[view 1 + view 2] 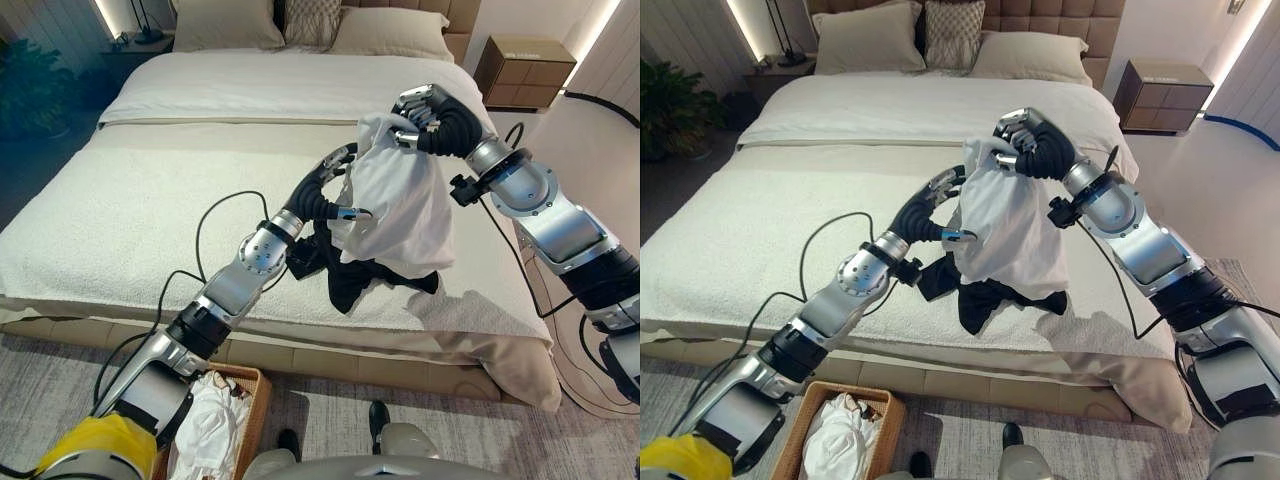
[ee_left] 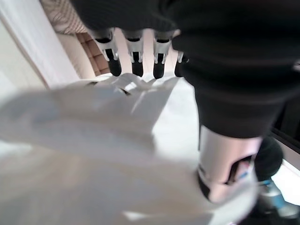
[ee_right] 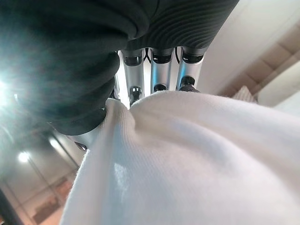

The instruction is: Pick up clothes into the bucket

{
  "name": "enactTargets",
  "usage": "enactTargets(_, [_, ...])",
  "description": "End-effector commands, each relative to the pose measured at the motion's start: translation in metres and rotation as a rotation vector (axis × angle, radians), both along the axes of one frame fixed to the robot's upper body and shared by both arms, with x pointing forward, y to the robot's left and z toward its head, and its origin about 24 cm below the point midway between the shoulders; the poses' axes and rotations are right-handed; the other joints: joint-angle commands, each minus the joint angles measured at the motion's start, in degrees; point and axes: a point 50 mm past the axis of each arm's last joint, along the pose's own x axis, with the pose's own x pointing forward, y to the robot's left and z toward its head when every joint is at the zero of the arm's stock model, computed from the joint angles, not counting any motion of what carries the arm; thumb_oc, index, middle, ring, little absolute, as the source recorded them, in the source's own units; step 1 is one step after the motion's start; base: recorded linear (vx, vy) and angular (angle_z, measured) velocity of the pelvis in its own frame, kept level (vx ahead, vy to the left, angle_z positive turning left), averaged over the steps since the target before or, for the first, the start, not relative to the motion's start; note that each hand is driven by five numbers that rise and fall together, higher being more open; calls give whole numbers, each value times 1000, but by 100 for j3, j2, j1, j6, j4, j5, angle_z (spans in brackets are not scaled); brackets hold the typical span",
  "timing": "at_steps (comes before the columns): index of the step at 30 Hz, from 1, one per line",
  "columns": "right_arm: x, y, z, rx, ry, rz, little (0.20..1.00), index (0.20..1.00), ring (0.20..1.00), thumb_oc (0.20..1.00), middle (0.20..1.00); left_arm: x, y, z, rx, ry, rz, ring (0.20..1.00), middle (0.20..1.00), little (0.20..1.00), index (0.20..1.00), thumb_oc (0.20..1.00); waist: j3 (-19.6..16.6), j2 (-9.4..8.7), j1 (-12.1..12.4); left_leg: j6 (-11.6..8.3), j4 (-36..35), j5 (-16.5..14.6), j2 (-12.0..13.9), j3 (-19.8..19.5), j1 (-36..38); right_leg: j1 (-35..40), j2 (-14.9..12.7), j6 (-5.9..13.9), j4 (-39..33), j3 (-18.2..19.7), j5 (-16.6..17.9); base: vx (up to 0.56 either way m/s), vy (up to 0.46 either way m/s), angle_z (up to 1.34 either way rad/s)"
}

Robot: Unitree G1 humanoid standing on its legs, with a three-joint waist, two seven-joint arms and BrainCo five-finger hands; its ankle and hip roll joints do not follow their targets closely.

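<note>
Right hand (image 1: pixel 1025 150) pinches white cloth (image 1: pixel 1005 225) above the bed (image 1: pixel 770 230).
Soft, light, drapes freely; left hand (image 1: pixel 940 205), fingers relaxed, beside it; gather the hanging bulk.

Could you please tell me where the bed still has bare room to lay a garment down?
The bed is bare between the left hand and the pillows. It is crowded at the near right, where the right hand lifts the white garment over dark clothes.
</note>
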Motion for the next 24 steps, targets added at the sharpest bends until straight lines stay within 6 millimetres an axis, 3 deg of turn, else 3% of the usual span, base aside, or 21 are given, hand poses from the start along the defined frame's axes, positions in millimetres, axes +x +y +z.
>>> enactTargets(1, [-16,27,35,79,-100,181,200,200,200,200,200,10,-13,2,-32,37,-20,1000,1000,1000,1000,1000,-315,-359,132,-132,319,-235,-102,-20,-222,397,-223,323,-196,-464,-190,51,-26,1])
enactTargets(12, [-38,47,36,136,-67,358,200,200,200,200,200,7,-45,-19,-121,205,-68,1000,1000,1000,1000,1000,-404,-352,57,-173,334,-268,-75,-141,-90,623,-157,252,-153,-581,-357,30,-19,7])
enactTargets(13, [-39,48,36,143,-69,366,200,200,200,200,200,7,-46,-21,-126,216,-67,708,708,708,708,708,-410,-351,49,-174,331,-267,-71,-151,-85,634,-159,243,-145,-591,-369,15,-5,3])
enactTargets(14, [-39,47,36,143,-69,365,200,200,200,200,200,7,-46,-21,-126,216,-67,708,708,708,708,708,-411,-352,49,-175,330,-267,-71,-153,-84,635,-159,243,-144,-593,-370,0,0,0])
enactTargets(15, [-41,46,37,171,-76,370,200,200,200,200,200,8,-47,-24,-133,231,-56,222,222,222,222,222,-421,-344,31,-174,317,-271,-72,-181,-72,650,-160,234,-135,-609,-388,0,0,0])
enactTargets(22, [-44,38,34,243,-92,349,200,200,200,200,200,2,-50,-35,-220,330,-76,200,200,200,200,200,-449,-346,-11,-162,327,-284,-83,-232,-70,670,-177,228,-127,-621,-409,14,1,7])
enactTargets(24, [-43,31,32,274,-93,316,388,388,388,388,388,-1,-49,-40,-260,369,-79,200,200,200,200,200,-447,-343,-19,-154,336,-291,-94,-252,-79,672,-182,223,-126,-620,-409,4,12,4])
